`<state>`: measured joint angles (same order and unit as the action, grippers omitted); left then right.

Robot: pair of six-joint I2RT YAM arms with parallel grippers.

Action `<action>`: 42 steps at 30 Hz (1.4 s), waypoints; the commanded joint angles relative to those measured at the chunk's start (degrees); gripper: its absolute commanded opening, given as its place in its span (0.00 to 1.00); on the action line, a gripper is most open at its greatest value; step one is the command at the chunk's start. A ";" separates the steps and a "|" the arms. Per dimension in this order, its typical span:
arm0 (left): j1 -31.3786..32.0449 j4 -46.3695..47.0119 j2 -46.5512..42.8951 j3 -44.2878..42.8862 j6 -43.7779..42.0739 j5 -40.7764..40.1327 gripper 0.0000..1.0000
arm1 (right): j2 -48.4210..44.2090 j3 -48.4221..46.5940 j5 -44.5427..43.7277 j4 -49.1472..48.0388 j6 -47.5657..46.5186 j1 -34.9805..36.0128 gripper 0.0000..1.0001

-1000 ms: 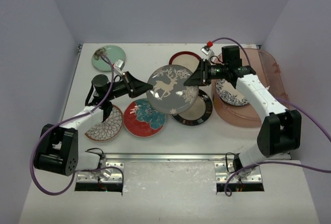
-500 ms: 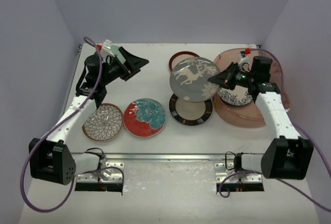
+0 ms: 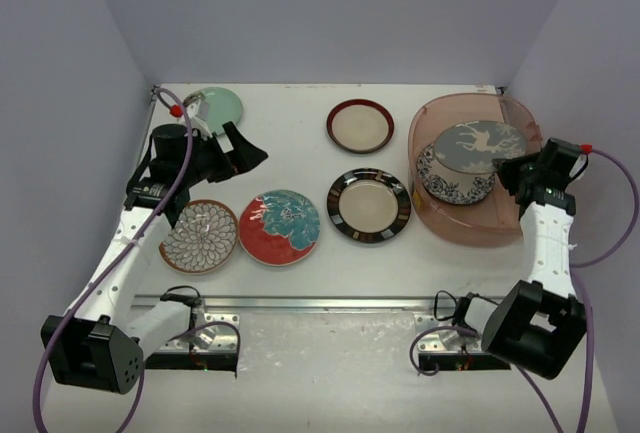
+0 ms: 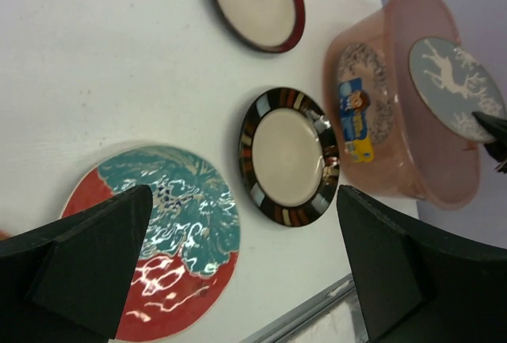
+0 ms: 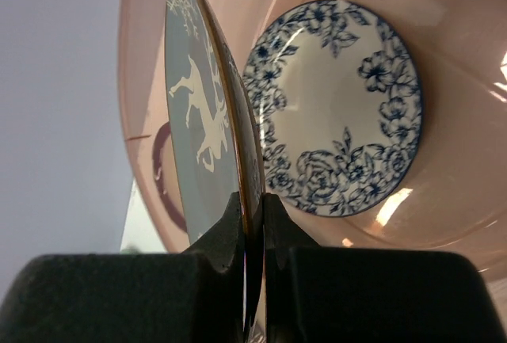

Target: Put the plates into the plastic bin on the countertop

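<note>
White countertop [image 3: 290, 133], grey walls around it. My right claw [image 5: 252, 200] is pinched tight on the rim of the deer plate [image 3: 478, 143], holding it tilted over the pink bin [image 3: 470, 231] — just above the blue-flowered plate [image 3: 448, 183] lying inside. My left claw [image 3: 250, 151] hangs wide open and empty — over the countertop's left side.

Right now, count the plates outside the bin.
5: mint green plate far left, maroon-rimmed plate far centre, black-rimmed plate centre, floral plate, petal plate near left. Others possibly hidden.
</note>
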<state>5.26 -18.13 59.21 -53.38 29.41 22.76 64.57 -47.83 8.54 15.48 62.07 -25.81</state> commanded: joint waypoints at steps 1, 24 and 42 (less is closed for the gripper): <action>0.05 -1.78 -3.09 2.13 -5.47 0.68 1.00 | 2.55 -0.92 -4.87 -9.38 -0.65 1.00 0.00; 0.02 -1.22 -4.29 6.36 -6.74 -3.87 1.00 | 19.16 1.72 -2.86 -16.77 -9.33 4.71 0.49; 0.02 -0.74 -2.53 7.17 -6.64 -1.93 1.00 | 28.97 -12.88 -6.21 3.68 -13.34 7.86 0.95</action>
<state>5.26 -20.86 56.87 -46.78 23.20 20.41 96.18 -56.32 6.28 15.69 50.12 -19.90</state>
